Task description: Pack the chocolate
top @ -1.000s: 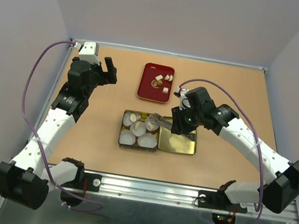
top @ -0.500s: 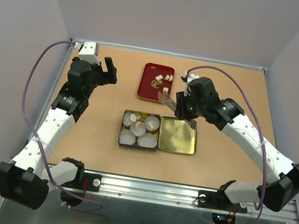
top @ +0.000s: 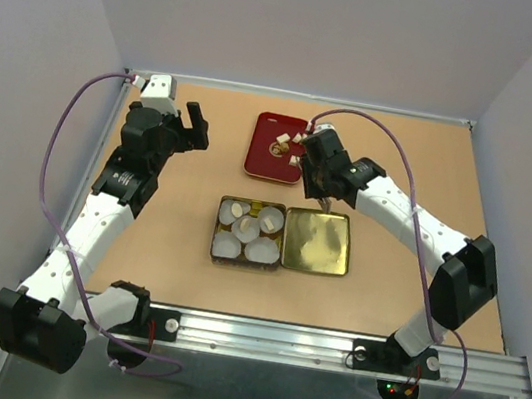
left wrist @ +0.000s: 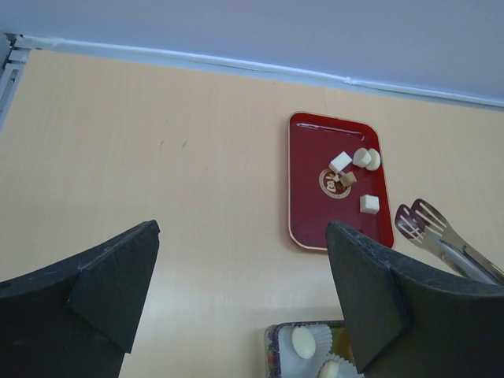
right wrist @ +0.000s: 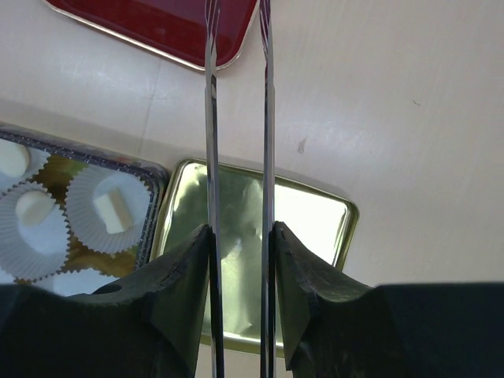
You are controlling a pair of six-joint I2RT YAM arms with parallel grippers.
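Several tiny cream and light brown chocolate pieces (top: pixel 289 148) lie on a red tray (top: pixel 264 149); the left wrist view shows them too (left wrist: pixel 341 162). More chocolate pieces (right wrist: pixel 110 209) sit in white paper cups inside an open tin (top: pixel 217 227). My right gripper (top: pixel 314 167) is shut on long metal tweezers (right wrist: pixel 211 118), whose two arms stand apart. Their tips reach over the tray's near corner (right wrist: pixel 157 24), and nothing shows between the arms. My left gripper (top: pixel 195 126) is open and empty, held above the table left of the tray.
The tin's gold lid (top: pixel 316 241) lies open to the right of the tin, under my right wrist (right wrist: pixel 315 228). White walls stand along the table's back and sides. The tweezers' flat tips show in the left wrist view (left wrist: pixel 421 220).
My right gripper has carried the tweezers from over the tin back, to the red tray's near edge. The left arm has not moved.
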